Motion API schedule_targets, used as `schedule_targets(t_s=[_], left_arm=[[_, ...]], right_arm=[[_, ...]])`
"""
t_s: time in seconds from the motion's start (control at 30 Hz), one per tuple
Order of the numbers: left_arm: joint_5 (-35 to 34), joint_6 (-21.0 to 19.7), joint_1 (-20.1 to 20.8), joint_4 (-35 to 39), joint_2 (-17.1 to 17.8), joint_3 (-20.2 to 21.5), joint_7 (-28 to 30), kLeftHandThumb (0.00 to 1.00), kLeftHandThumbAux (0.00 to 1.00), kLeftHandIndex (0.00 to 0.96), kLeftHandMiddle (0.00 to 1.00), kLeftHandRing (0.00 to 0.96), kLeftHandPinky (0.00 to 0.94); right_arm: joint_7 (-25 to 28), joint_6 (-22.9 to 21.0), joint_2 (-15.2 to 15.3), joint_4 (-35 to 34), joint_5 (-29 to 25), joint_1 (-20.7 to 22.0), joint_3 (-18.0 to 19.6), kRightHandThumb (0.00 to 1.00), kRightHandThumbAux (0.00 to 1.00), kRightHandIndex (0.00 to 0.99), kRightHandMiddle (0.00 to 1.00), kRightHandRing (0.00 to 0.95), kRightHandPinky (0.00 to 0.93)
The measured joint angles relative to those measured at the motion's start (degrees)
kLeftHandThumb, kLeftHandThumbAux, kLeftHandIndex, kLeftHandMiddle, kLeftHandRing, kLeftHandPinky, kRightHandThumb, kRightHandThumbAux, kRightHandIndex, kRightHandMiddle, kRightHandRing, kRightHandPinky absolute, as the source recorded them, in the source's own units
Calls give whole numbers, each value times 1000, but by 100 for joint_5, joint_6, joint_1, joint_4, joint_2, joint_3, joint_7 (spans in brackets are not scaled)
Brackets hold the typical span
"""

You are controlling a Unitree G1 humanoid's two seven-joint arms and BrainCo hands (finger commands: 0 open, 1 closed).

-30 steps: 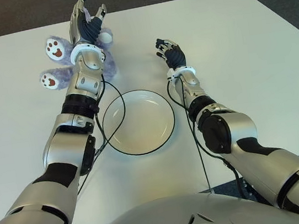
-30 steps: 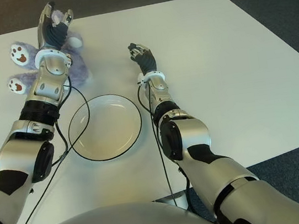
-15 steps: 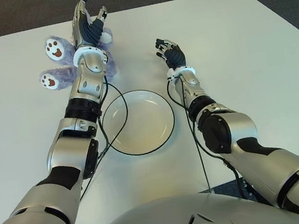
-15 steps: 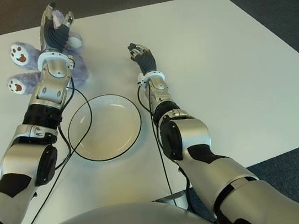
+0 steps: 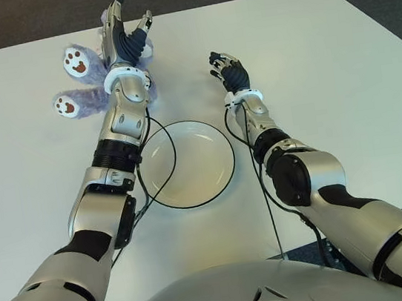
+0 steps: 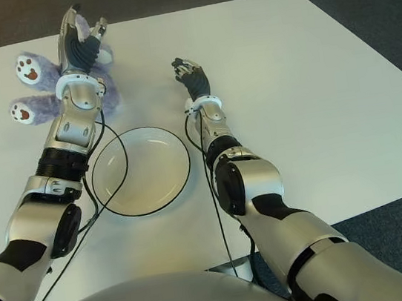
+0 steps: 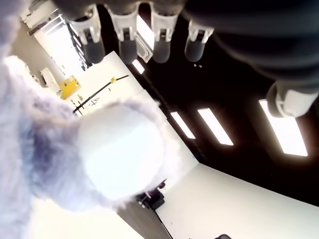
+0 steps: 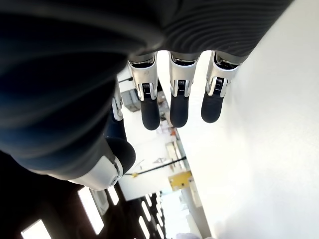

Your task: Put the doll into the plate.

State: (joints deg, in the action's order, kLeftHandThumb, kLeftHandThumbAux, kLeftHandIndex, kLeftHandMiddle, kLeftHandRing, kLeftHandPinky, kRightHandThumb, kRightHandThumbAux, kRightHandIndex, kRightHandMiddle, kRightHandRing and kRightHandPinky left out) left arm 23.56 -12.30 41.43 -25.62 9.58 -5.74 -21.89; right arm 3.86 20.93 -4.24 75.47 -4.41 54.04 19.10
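Doll (image 5: 83, 81), purple plush w/ white paw soles, lies on tabletop (image 5: 324, 66) at far left, beyond the plate (image 5: 188, 163). Left hand (image 5: 125, 37) is over the doll's right part, fingers spread wide & straight, holding nothing; wrist view shows a fluffy white-and-purple part of the doll close under the palm, fingers not wrapped round it. Plate sits near centre. Right hand (image 5: 227, 68) shows right of plate, farther back, fingers loosely curled, nothing in it.

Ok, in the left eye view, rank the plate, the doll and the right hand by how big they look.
1. plate, clearly largest.
2. doll, partly hidden behind the left hand, so its full extent is unsure.
3. right hand, smallest.
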Motion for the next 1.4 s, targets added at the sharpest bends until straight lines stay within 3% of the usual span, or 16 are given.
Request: schedule_targets(t_s=[0.1, 0.43, 0.8, 1.07, 1.23, 1.4], left_arm=[[110, -220, -38, 271, -136, -47, -5, 346, 280, 0, 0, 0, 0], [149, 40, -23, 171, -135, -107, -9, 388, 274, 0, 0, 0, 0], [706, -15, 162, 3, -2, -479, -9, 332, 258, 0, 7, 19, 28], [936, -257, 42, 772, 119, -588, 155, 348, 273, 0, 0, 3, 37], [1051, -401, -149, 1035, 130, -597, 156, 334, 275, 0, 0, 28, 132], [1268, -704, -367, 1518, 173, -607, 198, 332, 295, 0, 0, 60, 161]], right_arm=[[-39, 27, -1, 7, 46, 0, -22, 700, 732, 404, 155, 124, 148], [-71, 79, -4, 40, 142, 0, -68, 703, 731, 404, 168, 132, 152], [-138, 83, -4, 37, 198, 4, -96, 701, 730, 404, 160, 128, 155], [-136, 48, -3, 37, 192, 9, -76, 700, 731, 406, 156, 123, 155], [-137, 28, -4, 38, 192, 20, -64, 700, 731, 406, 161, 128, 159], [-122, 28, -5, 37, 191, 22, -57, 699, 730, 406, 162, 129, 146]])
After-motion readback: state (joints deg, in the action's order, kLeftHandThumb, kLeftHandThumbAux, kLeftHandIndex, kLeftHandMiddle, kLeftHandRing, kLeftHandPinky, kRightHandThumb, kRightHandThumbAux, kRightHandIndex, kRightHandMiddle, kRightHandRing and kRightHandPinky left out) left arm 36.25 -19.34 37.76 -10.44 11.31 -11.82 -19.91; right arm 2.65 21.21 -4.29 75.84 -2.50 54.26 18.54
